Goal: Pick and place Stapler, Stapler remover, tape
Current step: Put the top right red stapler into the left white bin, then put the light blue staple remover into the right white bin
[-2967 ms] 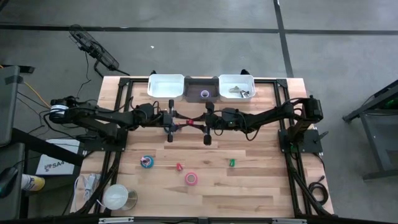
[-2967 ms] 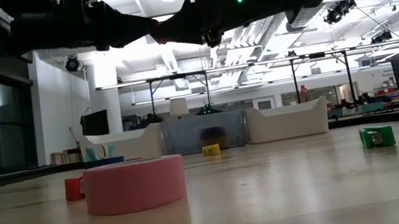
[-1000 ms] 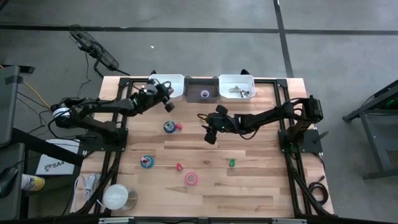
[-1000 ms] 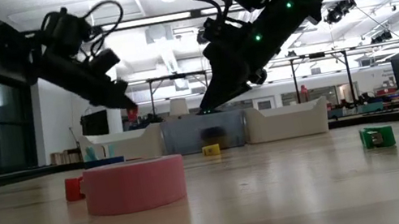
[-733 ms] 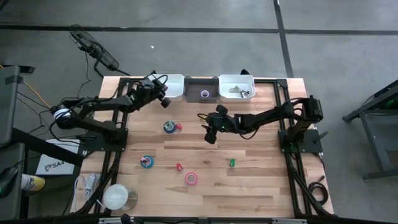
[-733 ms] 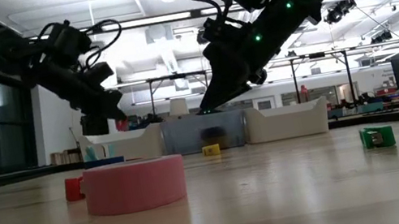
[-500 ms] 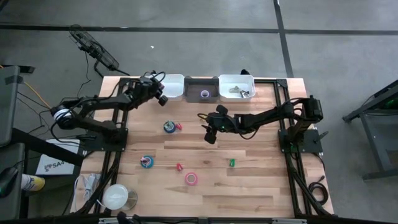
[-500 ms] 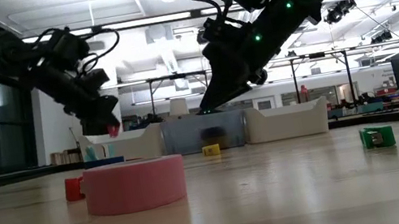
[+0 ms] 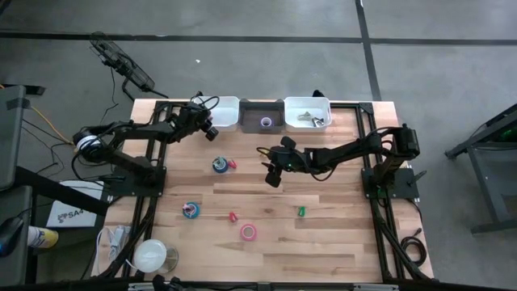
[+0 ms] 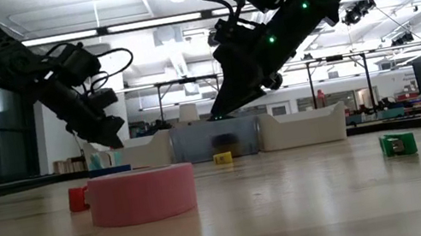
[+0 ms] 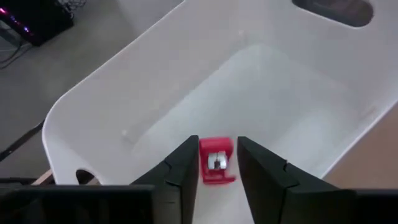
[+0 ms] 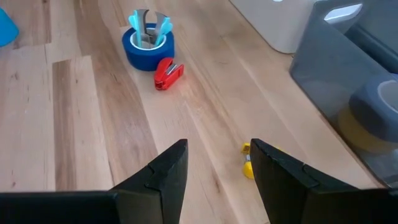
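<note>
At the table's 11 o'clock corner, the left gripper is hanging over the left white bin; its fingers are standing apart, a small red stapler still held between their tips above the bin floor. The right gripper is hovering near the table's centre, jaws partly apart and empty, above a yellow piece. A blue tape roll is sitting at 9 o'clock of it, with a red stapler remover just beside. Toward 6 o'clock a teal roll, a pink roll, a red piece and a green piece are lying apart. A purple roll is sitting in the grey middle bin.
</note>
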Controlling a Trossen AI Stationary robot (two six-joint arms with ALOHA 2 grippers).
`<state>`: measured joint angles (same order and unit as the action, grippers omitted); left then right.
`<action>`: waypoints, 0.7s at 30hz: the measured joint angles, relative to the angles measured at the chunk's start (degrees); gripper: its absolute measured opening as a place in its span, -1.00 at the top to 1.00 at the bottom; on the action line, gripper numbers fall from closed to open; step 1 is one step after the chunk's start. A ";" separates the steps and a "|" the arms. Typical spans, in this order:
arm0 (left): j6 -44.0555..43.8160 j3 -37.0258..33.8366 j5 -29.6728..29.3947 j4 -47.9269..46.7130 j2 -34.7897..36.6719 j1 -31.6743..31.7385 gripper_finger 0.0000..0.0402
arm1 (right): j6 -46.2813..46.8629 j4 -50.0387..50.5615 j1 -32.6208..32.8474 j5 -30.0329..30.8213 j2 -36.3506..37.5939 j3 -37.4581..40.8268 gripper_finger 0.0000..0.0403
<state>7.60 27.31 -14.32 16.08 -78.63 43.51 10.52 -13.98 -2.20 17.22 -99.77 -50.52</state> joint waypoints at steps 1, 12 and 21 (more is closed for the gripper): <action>0.00 0.00 -0.01 -0.03 -0.05 0.00 0.41 | 0.00 0.00 0.00 -0.32 0.00 0.00 0.18; 6.18 0.00 6.79 1.53 0.04 0.00 -0.03 | -0.02 -0.09 0.00 -6.13 0.00 0.00 0.18; 24.78 0.00 26.50 -2.24 6.93 0.00 -0.05 | -0.02 0.00 -0.02 -4.97 0.00 0.00 0.18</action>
<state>32.37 27.31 12.18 13.84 -71.70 43.51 10.50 -13.98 -2.22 12.25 -99.77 -50.52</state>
